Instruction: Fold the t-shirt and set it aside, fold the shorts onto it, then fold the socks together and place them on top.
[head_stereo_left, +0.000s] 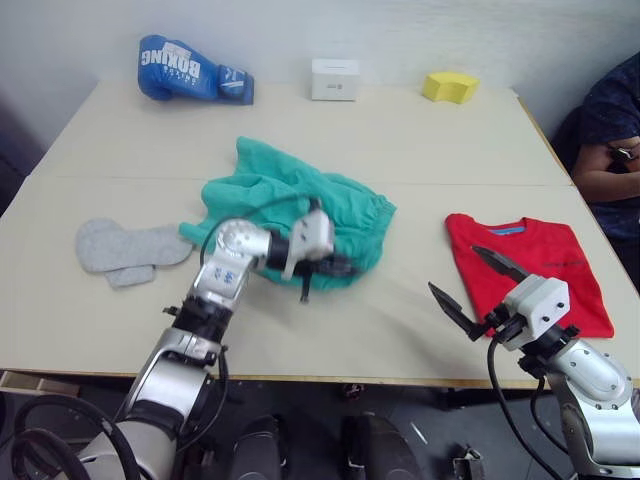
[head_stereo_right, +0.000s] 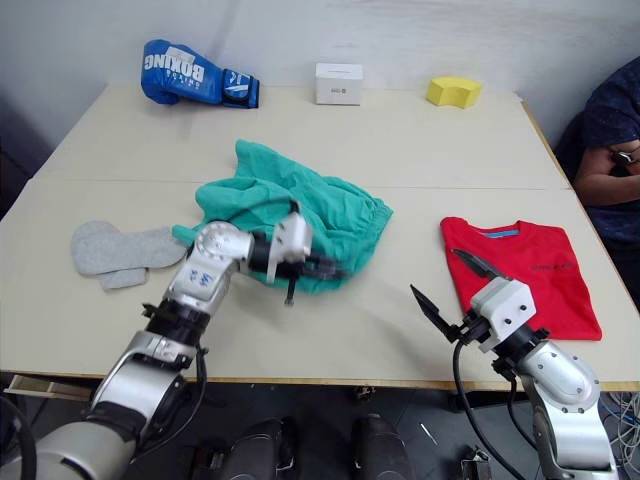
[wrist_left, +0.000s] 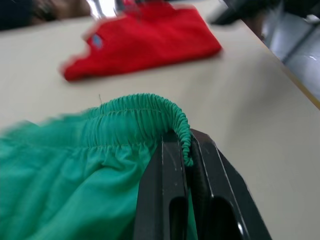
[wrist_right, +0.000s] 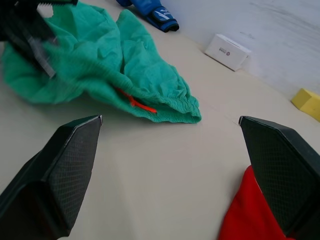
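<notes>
While the bright red short-sleeved cloth t-shirt (head_stereo_left: 530, 268) lies folded on the right side of the pale desk (head_stereo_left: 400, 150), I log the following hazards.

Item one: teal-green soft cloth shorts (head_stereo_left: 300, 215), crumpled mid-desk. My left gripper (wrist_left: 186, 165) has its jaws pinched shut on the gathered elastic waistband at the near edge. The bite takes in little more than the band's rim, so I judge a sideways pull could slip it free, or drag the whole heap rather than spread it.

Item two: right gripper (head_stereo_left: 478, 290), jaws wide apart, holding nothing, hovering just beside the t-shirt's near left corner. If I sweep it toward the shorts, a finger could catch the red cloth and undo the fold.

Item three: pair of small light grey ankle socks (head_stereo_left: 125, 250), flat on the left, touching the shorts' left corner. Hauling the shorts leftward could ruck them.

Item four: an orange drawcord (wrist_right: 136, 103) showing at the shorts' waistband; a likely snag.
</notes>
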